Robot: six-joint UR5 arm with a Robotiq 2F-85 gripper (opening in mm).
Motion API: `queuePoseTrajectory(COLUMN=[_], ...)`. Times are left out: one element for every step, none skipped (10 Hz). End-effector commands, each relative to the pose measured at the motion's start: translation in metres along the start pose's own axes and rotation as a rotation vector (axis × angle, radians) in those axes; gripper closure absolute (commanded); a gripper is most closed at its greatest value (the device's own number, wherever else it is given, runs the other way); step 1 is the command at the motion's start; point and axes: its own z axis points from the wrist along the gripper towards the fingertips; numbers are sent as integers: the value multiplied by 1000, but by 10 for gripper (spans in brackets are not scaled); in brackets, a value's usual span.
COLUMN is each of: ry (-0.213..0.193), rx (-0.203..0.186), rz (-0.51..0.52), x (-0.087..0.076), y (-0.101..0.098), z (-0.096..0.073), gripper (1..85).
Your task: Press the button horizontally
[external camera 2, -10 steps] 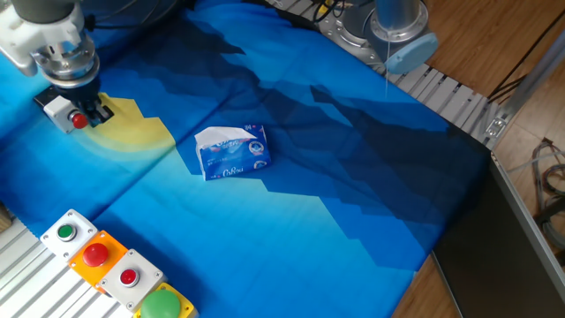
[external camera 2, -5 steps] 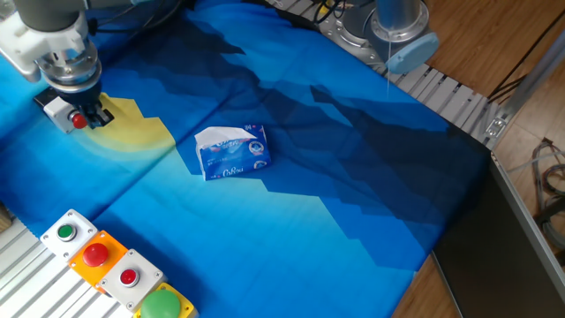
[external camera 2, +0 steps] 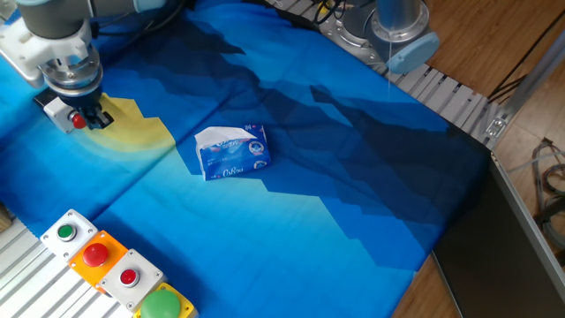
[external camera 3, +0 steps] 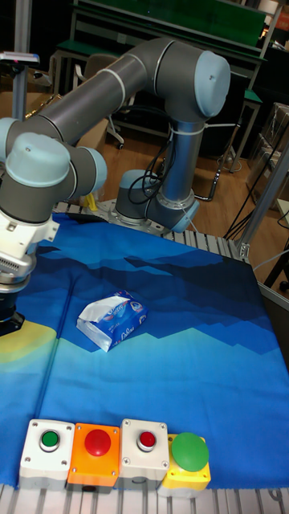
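Right now the gripper [external camera 2: 91, 113] sits at the far left of the table, low over the yellow patch [external camera 2: 137, 131] of the blue cloth [external camera 2: 335, 177]. The button [external camera 2: 79, 119] is there too — small red cap on a light-grey box with a black back part, lying on the cloth just under the gripper's body. The black finger ends appear to be right at the button's right side, touching or nearly so; I cannot tell how wide the jaws stand, since the wrist hides them from above. In the tall view only the edge of the gripper shows at the left border, the button out of frame. A tissue pack [external camera 2: 232, 151] lies near the middle of the cloth, well apart from the button. Along the near left edge — a row of button boxes [external camera 3: 112, 451]: green on white, red on orange, red on white, big green on yellow.
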Motion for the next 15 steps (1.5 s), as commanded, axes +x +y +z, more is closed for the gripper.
queuePoseTrajectory(ry=[-5, -4, -4, -6, -7, -8, -8, -7, -9, -10, -12, -12, -12, -12, -12], rx=[13, 16, 19, 22, 23, 28, 34, 39, 45, 51, 57, 62, 62, 66, 69], rz=[16, 15, 15, 15, 15, 15, 14, 14, 12, 8, 6, 3, 1, 0, -4], x=[-1, 0, 0, -1, -2, -2, -2, -1, -1, -2, -2, -2, -2, -2, -2], y=[-3, -4, -5, -5, -5, -7, -8, -9, -10, -11, -12, -13, -13, -14, -15], z=[4, 4, 5, 7, 9, 10, 10, 11, 12, 13, 13, 13, 13, 13, 13], gripper=[847, 847, 847, 847, 847, 847, 847, 847, 847, 847, 847, 847, 847, 847, 847])
